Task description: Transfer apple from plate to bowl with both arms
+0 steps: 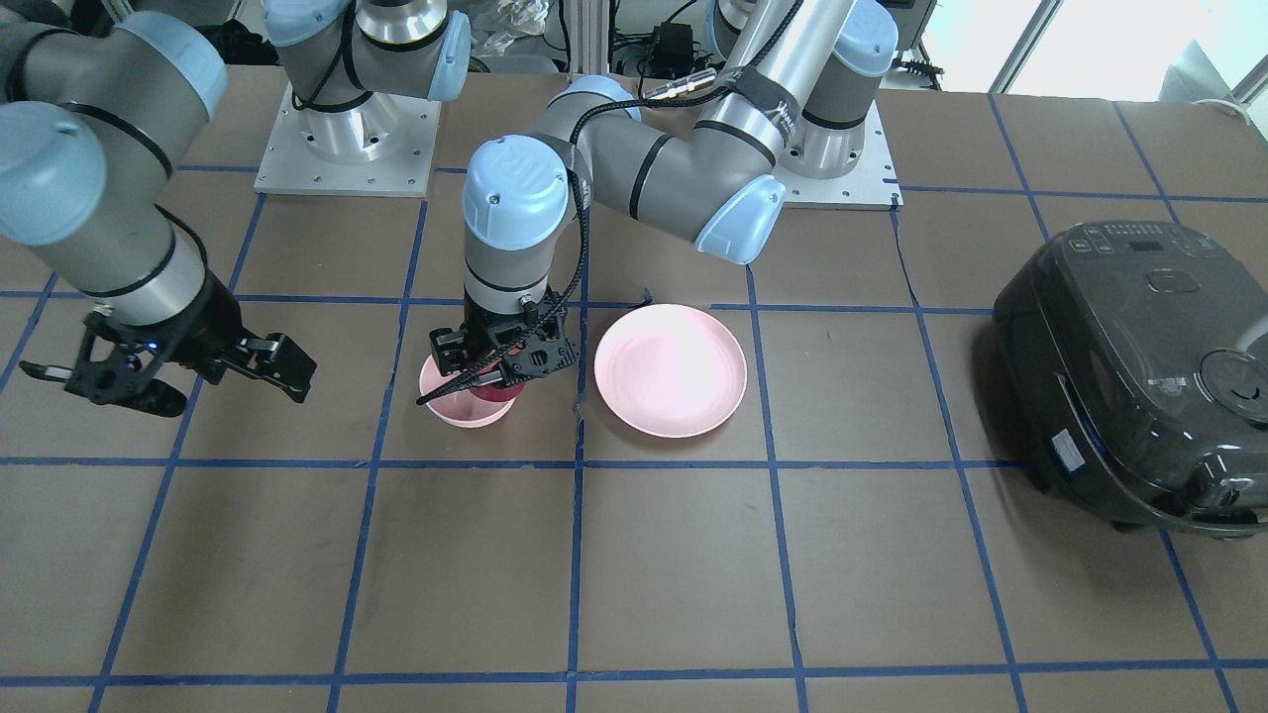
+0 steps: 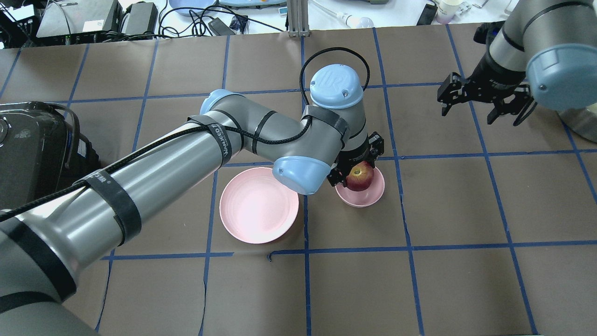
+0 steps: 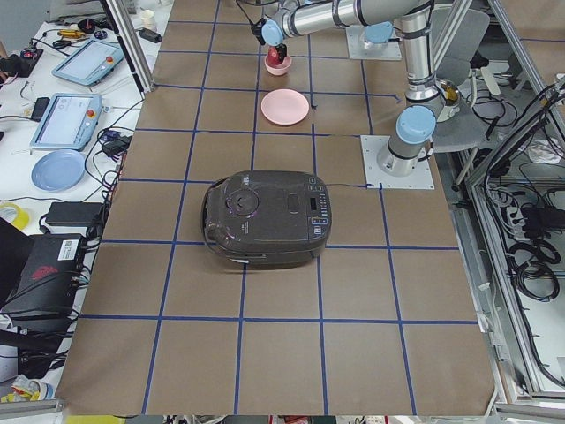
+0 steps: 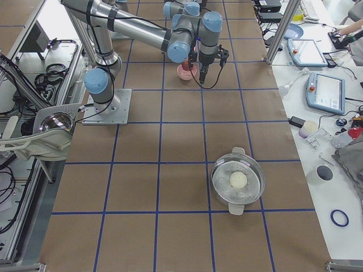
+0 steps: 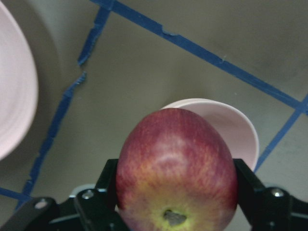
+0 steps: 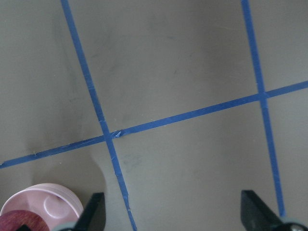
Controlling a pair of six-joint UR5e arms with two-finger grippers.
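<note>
My left gripper (image 2: 357, 164) is shut on the dark-red apple (image 2: 360, 177) and holds it just over the small pink bowl (image 2: 361, 195). In the left wrist view the apple (image 5: 177, 173) sits between the black fingers (image 5: 98, 195), with the bowl (image 5: 228, 127) below it. The front view shows the left gripper (image 1: 500, 356) over the bowl (image 1: 461, 408). The wide pink plate (image 2: 259, 204) (image 1: 670, 369) lies empty beside the bowl. My right gripper (image 2: 482, 100) (image 1: 168, 381) is open and empty, apart from the bowl. Its wrist view shows the bowl (image 6: 41, 202) at bottom left.
A dark rice cooker (image 1: 1139, 376) (image 2: 28, 154) stands at the table's end on my left. A steel pot (image 4: 237, 181) with a white ball inside stands toward my right end. Blue tape lines grid the brown table (image 1: 693, 574).
</note>
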